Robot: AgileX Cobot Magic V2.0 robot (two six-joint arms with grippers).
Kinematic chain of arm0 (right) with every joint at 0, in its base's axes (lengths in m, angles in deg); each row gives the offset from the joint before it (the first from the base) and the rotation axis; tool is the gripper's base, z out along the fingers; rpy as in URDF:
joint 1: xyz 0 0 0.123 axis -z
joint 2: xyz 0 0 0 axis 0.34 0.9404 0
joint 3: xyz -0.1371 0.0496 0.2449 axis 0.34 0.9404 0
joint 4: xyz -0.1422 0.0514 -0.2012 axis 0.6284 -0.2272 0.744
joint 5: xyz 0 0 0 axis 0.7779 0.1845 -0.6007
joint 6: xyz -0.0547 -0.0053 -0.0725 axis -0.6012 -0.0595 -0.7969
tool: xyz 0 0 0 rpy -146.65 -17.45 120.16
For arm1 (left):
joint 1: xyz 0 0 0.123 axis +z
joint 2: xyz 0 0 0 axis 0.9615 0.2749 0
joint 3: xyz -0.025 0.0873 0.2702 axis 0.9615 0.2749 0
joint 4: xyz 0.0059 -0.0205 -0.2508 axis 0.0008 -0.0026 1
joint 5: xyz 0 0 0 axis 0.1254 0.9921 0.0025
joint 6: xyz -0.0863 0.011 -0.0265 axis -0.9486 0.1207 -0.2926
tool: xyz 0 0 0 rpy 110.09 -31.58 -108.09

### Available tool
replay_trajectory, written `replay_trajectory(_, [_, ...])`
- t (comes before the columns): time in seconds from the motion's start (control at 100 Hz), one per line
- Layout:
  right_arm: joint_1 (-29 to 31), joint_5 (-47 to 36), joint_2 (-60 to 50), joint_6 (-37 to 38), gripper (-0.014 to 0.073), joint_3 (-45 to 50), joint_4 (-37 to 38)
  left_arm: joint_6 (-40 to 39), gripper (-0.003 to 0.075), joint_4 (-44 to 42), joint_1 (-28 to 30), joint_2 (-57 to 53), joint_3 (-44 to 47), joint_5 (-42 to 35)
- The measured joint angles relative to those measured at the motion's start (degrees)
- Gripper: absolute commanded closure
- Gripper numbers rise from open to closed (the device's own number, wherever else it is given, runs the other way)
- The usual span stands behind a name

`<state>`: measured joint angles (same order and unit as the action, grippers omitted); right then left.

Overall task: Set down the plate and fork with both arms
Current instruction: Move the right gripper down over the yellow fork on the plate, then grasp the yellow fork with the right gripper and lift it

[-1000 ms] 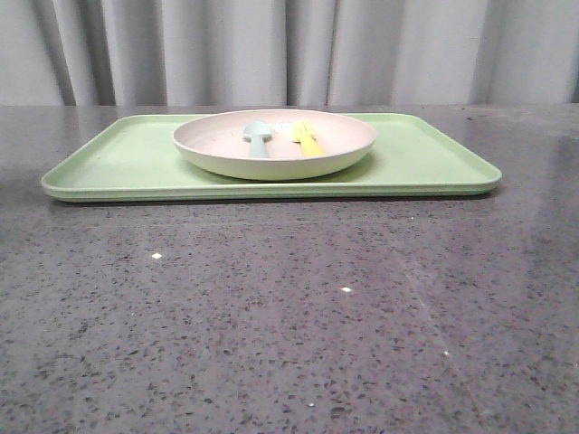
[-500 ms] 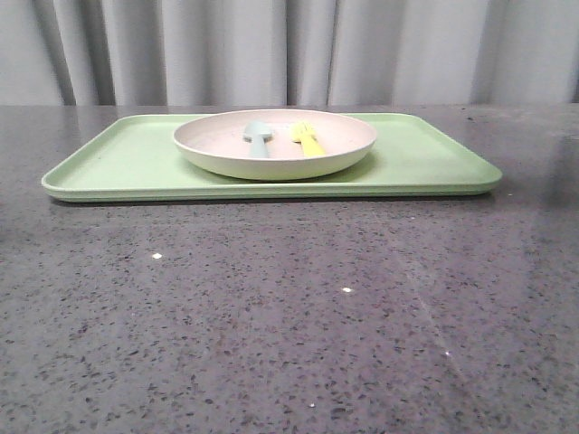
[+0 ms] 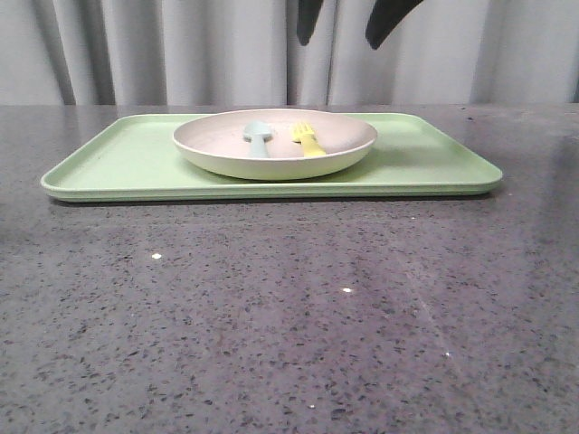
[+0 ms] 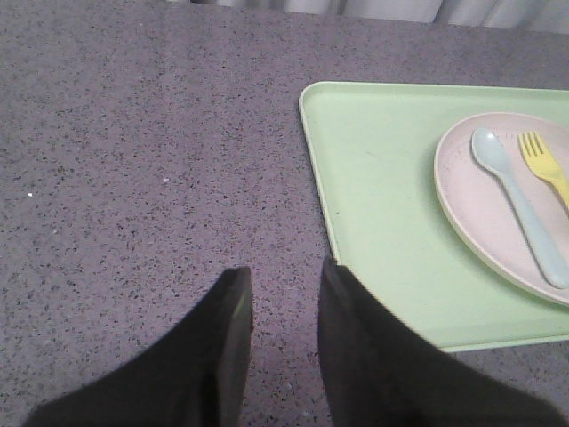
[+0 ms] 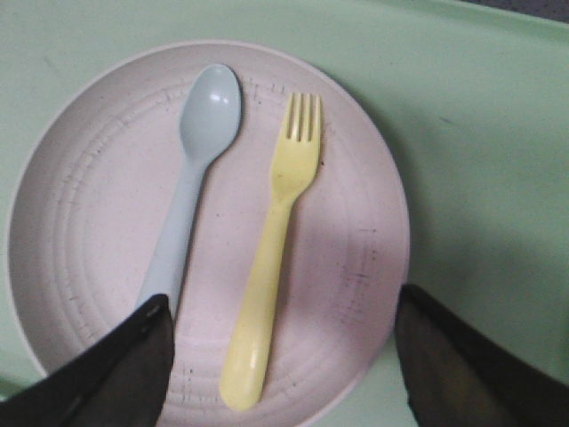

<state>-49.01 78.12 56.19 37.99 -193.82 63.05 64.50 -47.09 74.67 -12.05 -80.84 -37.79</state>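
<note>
Plate (image 3: pixel 275 145): the plate sits on the light-green tray, toward its far side and about midway along it in my front view. From there I see its pale outer wall and much of the pink inside. My left wrist camera cuts it off at the frame edge (image 4: pixel 507 205); my right wrist camera shows almost all of it (image 5: pixel 107 205).

Table (image 3: pixel 289 307): I see dark speckled stone across the whole foreground, running out of frame on three sides.

Tray (image 3: pixel 118 163): it lies flat on the table. In my left wrist view only one end of it shows (image 4: pixel 373 187).

Right gripper (image 5: pixel 280 356): it hangs above the plate with its fingers spread wide, one dark fingertip (image 5: pixel 116 374) at each side of my right wrist view and nothing between them but open air. In my front view only two dark tips poke down from the top edge (image 3: pixel 348 23); the arm itself is out of frame.

Left gripper (image 4: pixel 284 294): it hovers over bare table just beside the tray's end, fingers slightly apart and holding nothing. I cannot find it in the front view.

Pale blue spoon (image 5: pixel 191 178): it lies in the plate beside the fork; its handle end is hidden behind a right fingertip.

Fork (image 5: pixel 271 249): yellow, it lies flat in the plate, fully visible in my right wrist view. From the front I can make out its tines (image 3: pixel 308 138).
</note>
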Motion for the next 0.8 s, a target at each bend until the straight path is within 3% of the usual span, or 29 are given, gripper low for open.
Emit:
replay_trajectory(0.29, [0.0,8.1,11.7,1.7,0.0067,-9.4,0.0,0.0,0.0534,0.0,0.0,0.0,0.0,0.0])
replay_trajectory(0.8, [0.0,9.6,15.3,1.9,0.0067,-10.2,0.0,0.0,0.0534,0.0,0.0,0.0,0.0,0.0])
